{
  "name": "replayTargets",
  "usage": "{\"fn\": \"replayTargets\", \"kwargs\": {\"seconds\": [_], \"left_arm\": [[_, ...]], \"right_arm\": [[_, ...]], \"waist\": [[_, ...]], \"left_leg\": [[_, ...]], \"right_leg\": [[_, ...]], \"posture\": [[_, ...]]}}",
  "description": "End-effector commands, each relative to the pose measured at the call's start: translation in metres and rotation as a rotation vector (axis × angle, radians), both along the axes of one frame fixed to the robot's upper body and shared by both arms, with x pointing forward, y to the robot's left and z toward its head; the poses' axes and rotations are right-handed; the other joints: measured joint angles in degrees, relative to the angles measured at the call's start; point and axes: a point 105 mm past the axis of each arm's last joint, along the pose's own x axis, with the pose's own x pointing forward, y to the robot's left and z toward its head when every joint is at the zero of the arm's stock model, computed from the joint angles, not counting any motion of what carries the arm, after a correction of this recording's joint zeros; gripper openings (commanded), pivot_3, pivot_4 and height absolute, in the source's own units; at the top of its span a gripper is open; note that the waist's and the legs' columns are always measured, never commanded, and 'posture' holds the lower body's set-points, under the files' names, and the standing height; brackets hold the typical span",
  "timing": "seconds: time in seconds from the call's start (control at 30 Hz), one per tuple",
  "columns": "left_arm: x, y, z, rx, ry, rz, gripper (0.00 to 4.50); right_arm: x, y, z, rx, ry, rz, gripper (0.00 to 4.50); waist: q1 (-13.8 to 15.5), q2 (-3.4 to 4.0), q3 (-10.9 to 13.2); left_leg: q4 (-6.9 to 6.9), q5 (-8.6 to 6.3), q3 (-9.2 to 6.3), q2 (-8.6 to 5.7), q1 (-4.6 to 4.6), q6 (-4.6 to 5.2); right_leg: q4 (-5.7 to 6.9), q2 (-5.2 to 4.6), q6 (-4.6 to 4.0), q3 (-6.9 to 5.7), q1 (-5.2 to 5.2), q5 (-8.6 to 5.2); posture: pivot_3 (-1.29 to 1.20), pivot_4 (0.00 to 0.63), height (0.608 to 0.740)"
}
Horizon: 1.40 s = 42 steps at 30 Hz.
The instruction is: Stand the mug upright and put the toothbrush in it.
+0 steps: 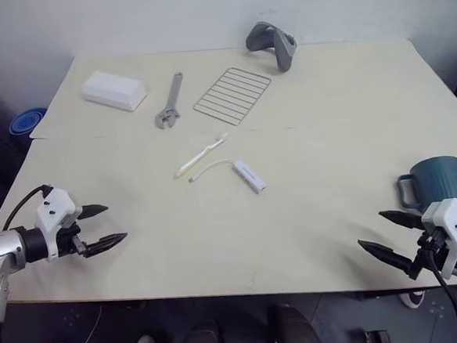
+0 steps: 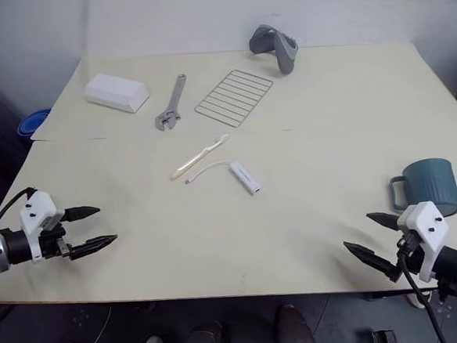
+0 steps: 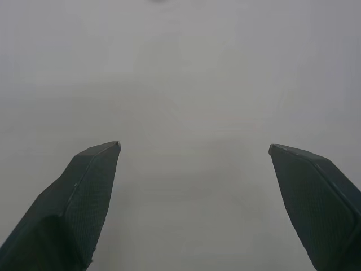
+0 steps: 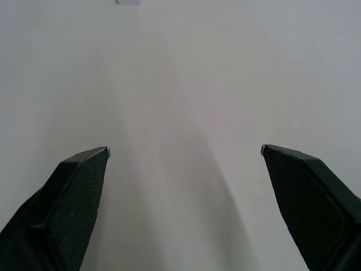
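We are looking forward and down from the head through two eyes set side by side, both taking in the whole desk (image 1: 218, 243) from above its near edge. Each wrist camera is peering along its own spread jaws, close over bare desk surface, sharing that pale top with the head views.
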Motion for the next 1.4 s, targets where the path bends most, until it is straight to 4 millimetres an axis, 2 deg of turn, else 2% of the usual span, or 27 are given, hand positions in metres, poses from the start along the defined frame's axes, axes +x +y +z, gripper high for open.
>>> {"fn": "replayTargets", "kwargs": {"seconds": [0.03,0.23,0.33,0.43,0.53,0.6,0.67,0.8,0.87,1.0,1.07,1.33,1.4], "left_arm": [[0.001,-0.006,0.011,-0.024,-0.027,-0.020,4.48],[-0.003,-0.033,0.019,-0.070,-0.021,-0.122,4.48],[-0.007,-0.058,0.027,-0.084,-0.029,-0.221,4.48],[0.002,-0.076,0.037,-0.063,-0.080,-0.253,4.48],[0.008,-0.091,0.051,-0.095,-0.125,-0.287,4.48],[0.007,-0.100,0.062,-0.110,-0.137,-0.336,4.48],[0.007,-0.099,0.068,-0.082,-0.146,-0.357,4.48],[0.011,-0.069,0.083,-0.022,-0.136,-0.303,4.48],[0.011,-0.061,0.089,-0.006,-0.135,-0.290,4.48],[0.012,-0.055,0.098,0.007,-0.144,-0.284,4.48],[0.009,-0.060,0.101,-0.003,-0.145,-0.302,4.48],[0.002,-0.075,0.099,-0.046,-0.128,-0.346,4.48],[0.003,-0.077,0.098,-0.048,-0.130,-0.349,4.50]], "right_arm": [[0.001,0.010,0.009,0.009,-0.022,0.019,4.50],[0.003,0.029,0.022,0.022,-0.028,0.049,4.50],[0.000,0.050,0.039,0.029,-0.056,0.129,4.50],[0.007,0.069,0.053,0.031,-0.094,0.153,4.50],[0.016,0.091,0.056,0.032,-0.104,0.170,4.50],[0.029,0.114,0.053,0.072,-0.110,0.170,4.50],[0.049,0.136,0.047,0.121,-0.099,0.121,4.50],[0.092,0.179,0.034,0.153,-0.110,0.034,4.50],[0.103,0.191,0.028,0.159,-0.105,0.014,4.50],[0.123,0.202,0.015,0.142,-0.097,-0.037,4.50],[0.129,0.203,0.008,0.132,-0.089,-0.045,4.50],[0.145,0.196,-0.010,0.108,-0.075,-0.100,4.50],[0.145,0.197,-0.014,0.109,-0.067,-0.097,4.12]], "waist": [[0.01,0.00,0.00],[0.09,0.00,0.00],[0.10,0.00,0.00],[0.07,0.00,0.00],[-0.05,-0.01,0.00],[-0.31,-0.09,-0.02],[-0.65,-0.14,-0.01],[-1.49,-0.12,-0.01],[-1.62,-0.09,0.00],[-1.56,-0.10,0.00],[-1.67,-0.10,0.00],[-1.97,-0.10,0.00],[-1.97,-0.10,0.00]], "left_leg": [[0.00,0.00,0.00,0.00,0.00,0.00],[0.01,0.00,-0.01,-0.01,-0.01,0.00],[0.04,0.00,-0.02,0.00,-0.02,0.00],[0.08,0.00,-0.02,0.00,-0.02,-0.01],[0.17,0.02,-0.03,0.01,-0.02,-0.04],[0.17,0.02,-0.02,0.00,-0.04,-0.04],[0.18,0.05,0.00,0.04,-0.06,-0.10],[0.17,0.10,-0.03,0.05,-0.13,-0.19],[0.15,0.12,-0.03,0.02,-0.14,-0.21],[0.02,0.14,-0.14,-0.06,-0.21,-0.15],[0.03,0.14,-0.14,-0.15,-0.22,-0.10],[0.04,0.17,-0.12,-0.10,-0.22,-0.12],[0.05,0.19,-0.10,-0.07,-0.18,-0.15]], "right_leg": [[0.00,0.00,0.00,0.00,0.00,0.00],[0.00,-0.01,0.00,-0.01,0.00,0.00],[0.01,0.00,0.00,-0.01,0.00,0.00],[0.02,0.00,0.00,-0.01,0.00,0.01],[0.11,0.04,-0.01,-0.02,0.00,0.01],[0.13,0.05,-0.01,-0.01,-0.05,0.01],[0.18,0.07,-0.02,0.02,-0.14,0.01],[0.27,0.10,-0.11,-0.01,-0.29,0.00],[0.33,0.20,-0.12,0.00,-0.34,0.00],[0.37,0.26,-0.12,-0.12,-0.34,0.00],[0.36,0.22,-0.11,-0.12,-0.32,0.00],[0.39,0.25,-0.11,-0.11,-0.32,0.01],[0.47,0.27,-0.10,-0.08,-0.32,0.01]], "posture": [[0.00,0.150,0.740],[0.00,0.150,0.740],[0.00,0.150,0.740],[0.00,0.150,0.740],[0.00,0.150,0.740],[0.00,0.150,0.740],[0.00,0.150,0.740],[0.00,0.150,0.740],[0.00,0.150,0.740],[0.00,0.150,0.740],[0.00,0.150,0.740],[0.00,0.150,0.740],[0.00,0.150,0.740]]}}
